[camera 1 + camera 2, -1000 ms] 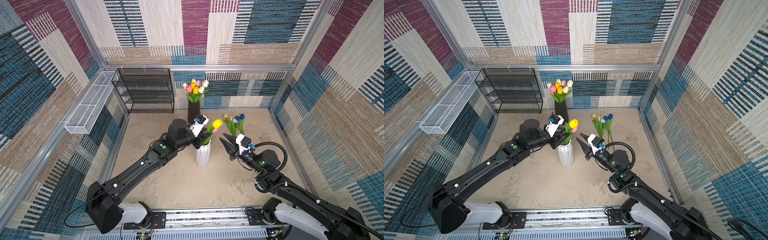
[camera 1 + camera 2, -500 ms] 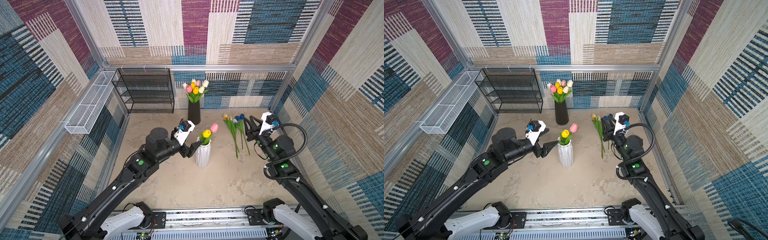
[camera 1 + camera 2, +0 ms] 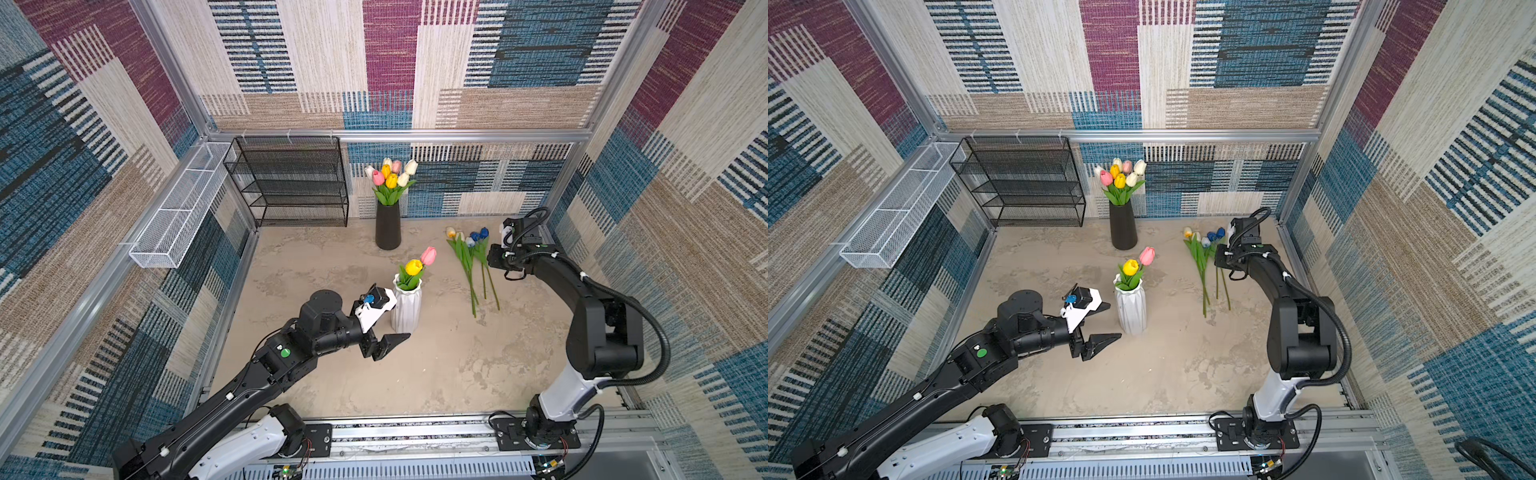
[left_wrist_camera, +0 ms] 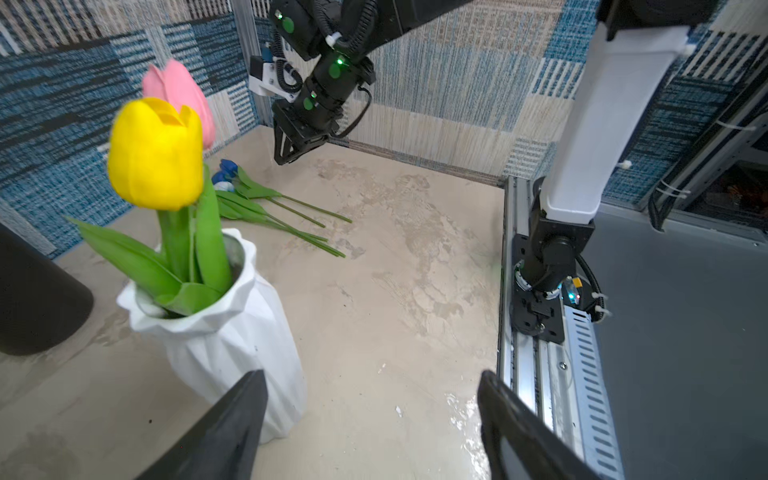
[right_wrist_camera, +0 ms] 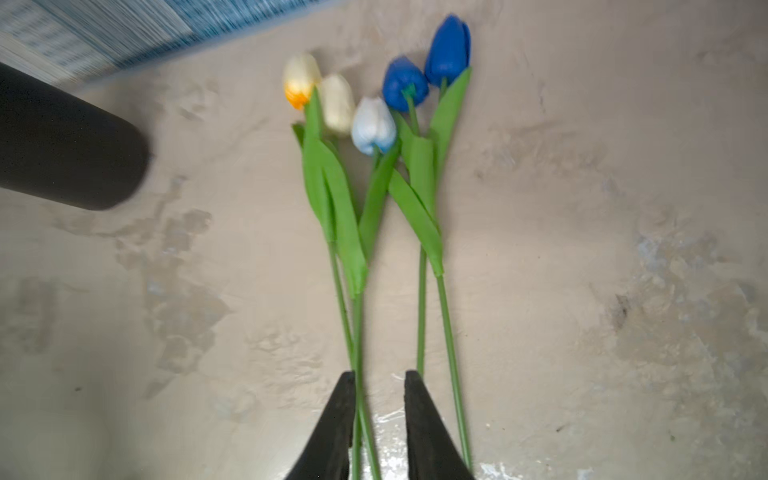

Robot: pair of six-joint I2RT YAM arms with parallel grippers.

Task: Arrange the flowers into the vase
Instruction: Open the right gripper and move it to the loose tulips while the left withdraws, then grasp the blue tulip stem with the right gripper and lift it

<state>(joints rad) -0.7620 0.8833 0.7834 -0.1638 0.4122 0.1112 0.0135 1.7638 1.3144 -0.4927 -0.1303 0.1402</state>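
L gripper has let go of the yellow tulip & backed off: jaws now spread wide, empty, high beside the white vase, centre of both top views. Yellow + pink tulip stand in that vase, leaning a bit to upper right. R gripper has swung from mid-table over to the loose flowers lying on the table, right of centre, heads toward top of frame. It hovers over the stem ends, jaws a narrow gap apart, gripping nothing; L wrist view shows it clear of the table. Five loose: 2 cream, 1 pale blue, 2 blue. Black vase w/ its bunch stands upper centre. Means: one placement done, next pick prob. starting on R side; stems lie close, so risk of grabbing 2 at once
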